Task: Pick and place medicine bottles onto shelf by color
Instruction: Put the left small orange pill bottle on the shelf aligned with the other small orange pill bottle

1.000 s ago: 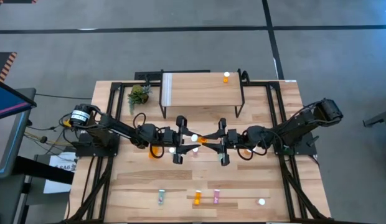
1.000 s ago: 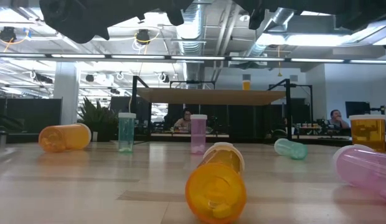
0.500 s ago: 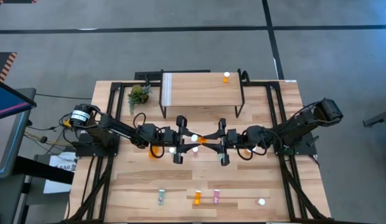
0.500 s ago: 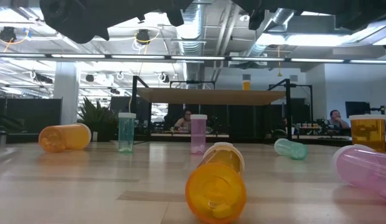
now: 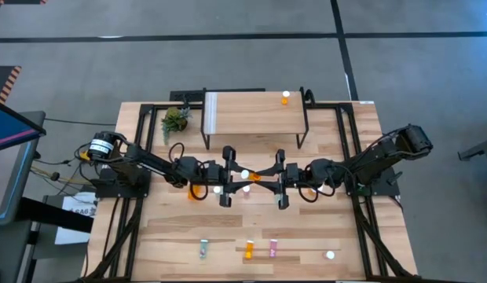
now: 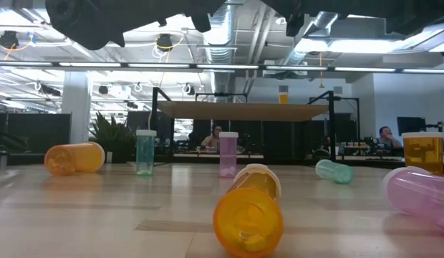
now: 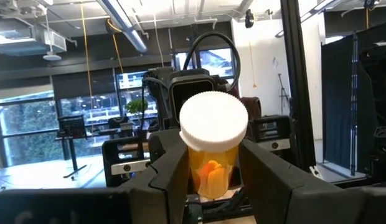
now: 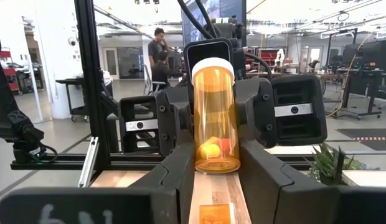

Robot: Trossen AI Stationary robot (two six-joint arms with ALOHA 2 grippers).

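A small orange medicine bottle [image 5: 250,175] with a white cap hangs over the middle of the table. My left gripper [image 5: 237,174] and my right gripper [image 5: 265,178] meet tip to tip, both shut on it. Its cap [image 7: 213,121] points toward my left wrist and its bottom [image 8: 216,164] toward my right wrist. The shelf [image 5: 255,115] stands at the far side on thin black legs. One orange bottle [image 5: 285,97] stands upright on its far right corner. My left gripper pinches the bottle's orange body just below the cap [image 7: 213,167] between its two fingers. The fingers come roughly level from the table's left and lie along the bottle, which is lifted clear of the table. My right gripper has the bottle's bottom end [image 8: 215,155] between its two fingers [image 8: 178,174]. They come roughly level from the table's right and lie along the bottle.
Loose bottles lie and stand on the table. By the near edge are a teal one [image 5: 203,250], an orange one [image 5: 248,251] and a pink one [image 5: 273,248], with others under the arms [image 6: 247,215]. A small green plant [image 5: 175,119] stands left of the shelf.
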